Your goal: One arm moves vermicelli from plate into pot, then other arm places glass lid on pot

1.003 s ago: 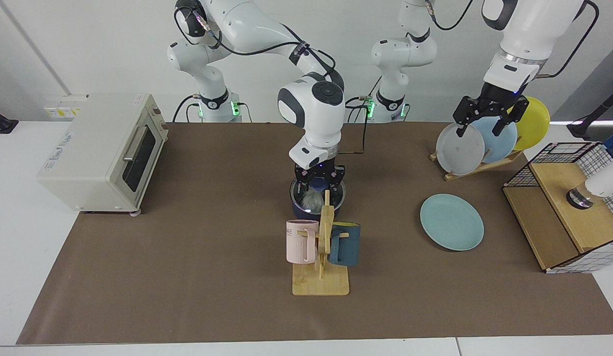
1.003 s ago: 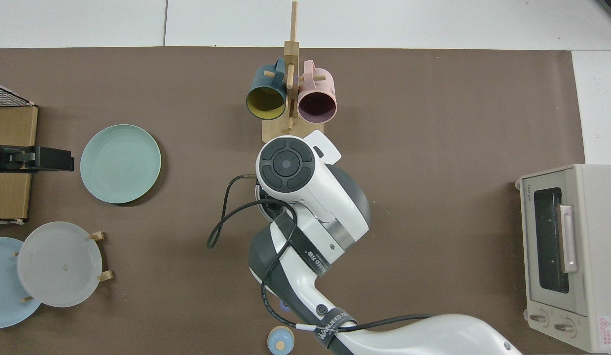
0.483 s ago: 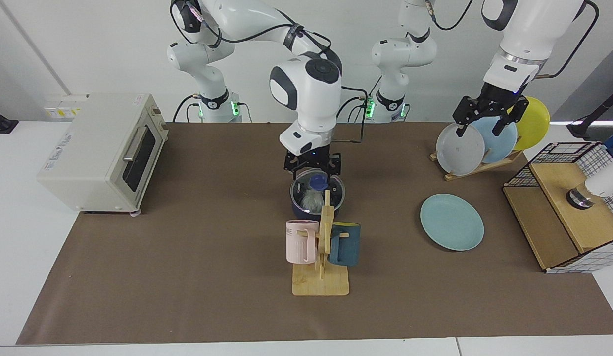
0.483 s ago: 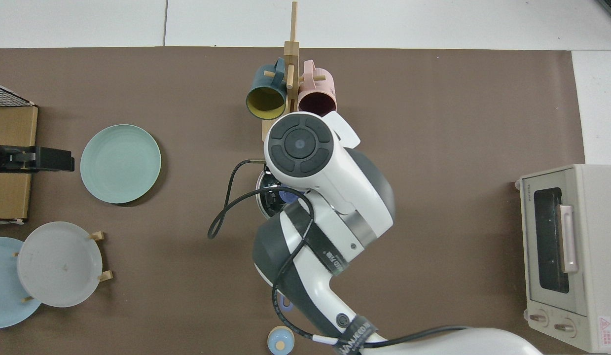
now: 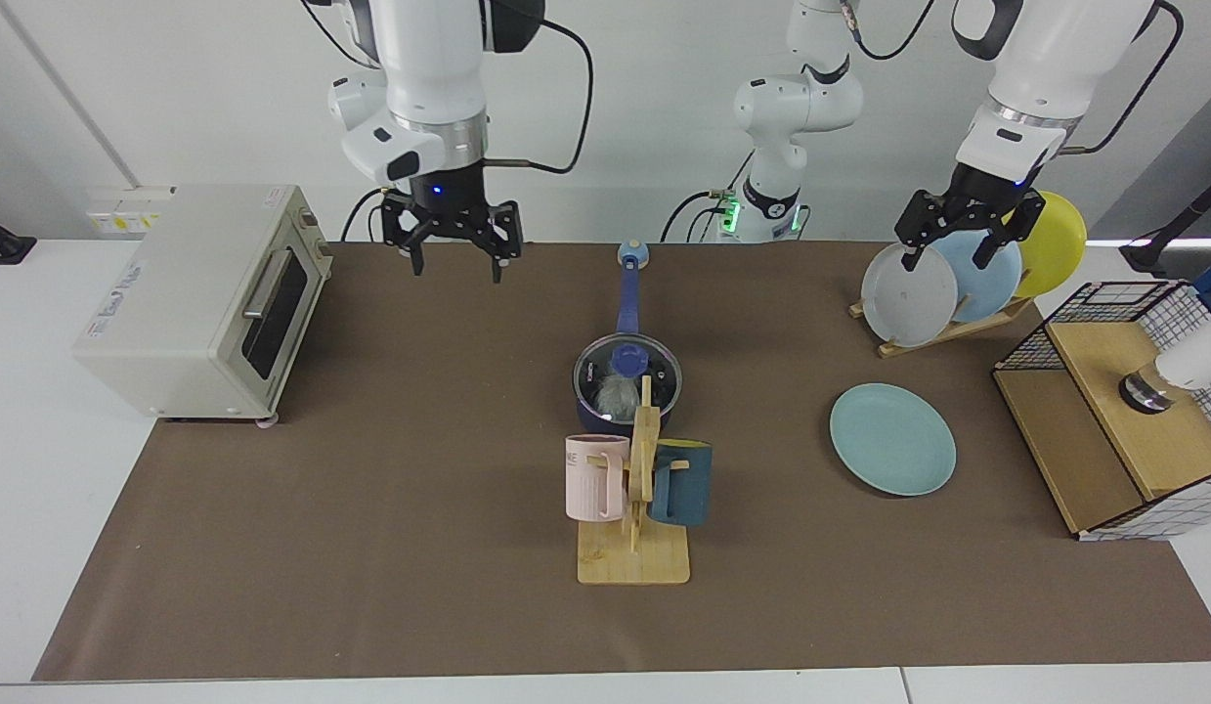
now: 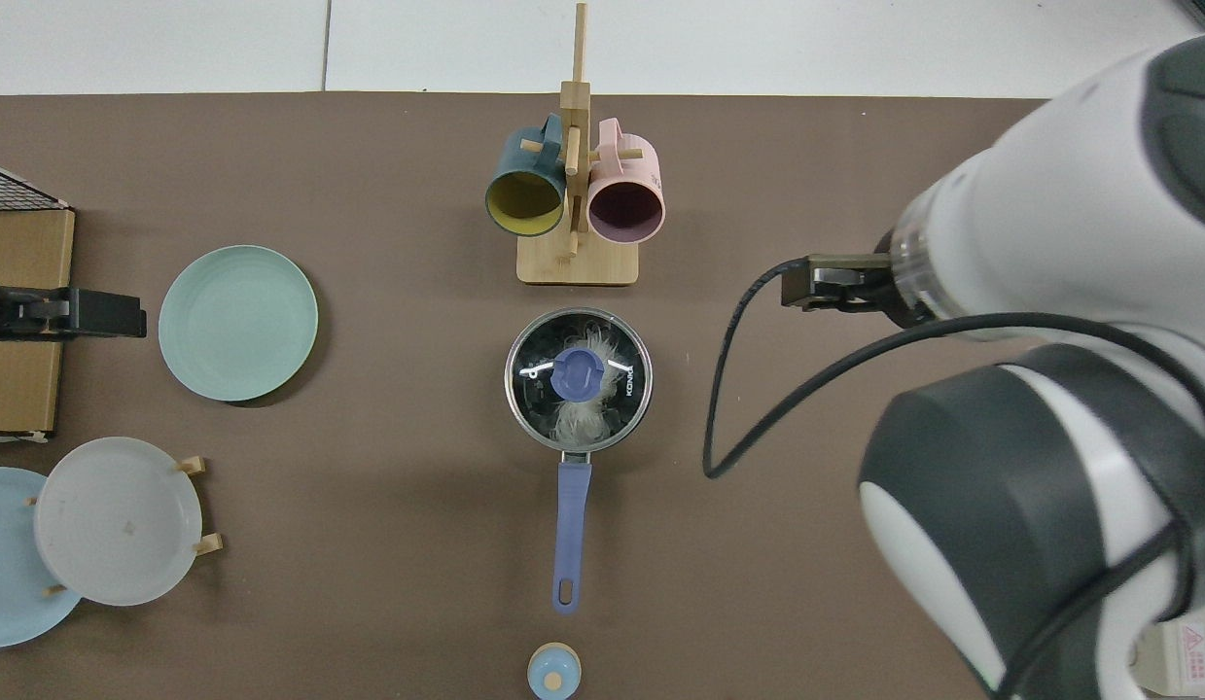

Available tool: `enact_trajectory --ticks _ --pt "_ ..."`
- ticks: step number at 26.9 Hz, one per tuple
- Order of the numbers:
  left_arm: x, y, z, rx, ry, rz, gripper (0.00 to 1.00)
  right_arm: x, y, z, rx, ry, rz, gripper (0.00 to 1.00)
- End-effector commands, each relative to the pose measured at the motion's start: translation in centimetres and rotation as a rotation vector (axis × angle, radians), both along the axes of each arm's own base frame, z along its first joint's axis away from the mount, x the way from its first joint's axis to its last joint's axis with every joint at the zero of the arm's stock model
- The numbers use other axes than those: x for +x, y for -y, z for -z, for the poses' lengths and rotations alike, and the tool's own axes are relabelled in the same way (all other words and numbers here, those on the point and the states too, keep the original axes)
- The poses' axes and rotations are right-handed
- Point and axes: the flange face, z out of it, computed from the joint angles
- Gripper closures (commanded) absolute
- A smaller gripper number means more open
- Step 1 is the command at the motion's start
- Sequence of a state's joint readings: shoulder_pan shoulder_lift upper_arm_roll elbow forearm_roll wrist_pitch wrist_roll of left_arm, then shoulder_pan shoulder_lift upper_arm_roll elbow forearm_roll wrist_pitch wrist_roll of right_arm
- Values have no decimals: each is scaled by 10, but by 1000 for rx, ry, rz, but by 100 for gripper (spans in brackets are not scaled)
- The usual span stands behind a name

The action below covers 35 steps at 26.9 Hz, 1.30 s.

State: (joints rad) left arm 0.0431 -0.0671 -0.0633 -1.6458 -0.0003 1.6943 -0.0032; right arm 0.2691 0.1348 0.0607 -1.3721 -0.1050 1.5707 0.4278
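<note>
Now the glass lid (image 6: 578, 376) covers the pot (image 5: 593, 416), vermicelli (image 5: 617, 396) inside; the plate (image 5: 892, 439) lies bare. The right gripper (image 5: 454, 256) and the left gripper (image 5: 957, 251) hang with fingers apart.

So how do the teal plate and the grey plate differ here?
The teal plate lies flat on the mat; the grey plate stands upright in the wooden rack. The teal plate sits alone; the grey plate fronts a light-blue plate. Both are round and bare.

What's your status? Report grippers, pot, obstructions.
Right gripper open, raised near toaster oven. Left gripper open, waiting high near teal plate. Glass lid on pot, vermicelli inside. Nothing obstructing.
</note>
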Motion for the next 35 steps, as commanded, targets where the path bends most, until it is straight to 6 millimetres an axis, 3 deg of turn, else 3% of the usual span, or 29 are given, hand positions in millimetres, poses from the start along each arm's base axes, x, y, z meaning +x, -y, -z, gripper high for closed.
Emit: enact_trajectory --ticks 1,4,9,13,18,35 --pt "-6 2 -4 -4 5 -9 0 -13 44 -16 4 -28 -40 0" --pt "-6 1 -3 -4 4 -11 0 -23 74 -19 -8 -57 -48 0" --pt "-6 1 -3 -4 4 -11 0 -35 122 -1 62 -84 -59 0" --pt "-6 2 -3 -4 4 -9 0 -32 139 3 64 -81 -87 0" --pt "-6 1 -3 -4 2 -12 0 -25 136 17 51 -91 -88 0" --pt "-6 1 -3 -4 4 -11 0 -16 130 17 54 -48 -87 0"
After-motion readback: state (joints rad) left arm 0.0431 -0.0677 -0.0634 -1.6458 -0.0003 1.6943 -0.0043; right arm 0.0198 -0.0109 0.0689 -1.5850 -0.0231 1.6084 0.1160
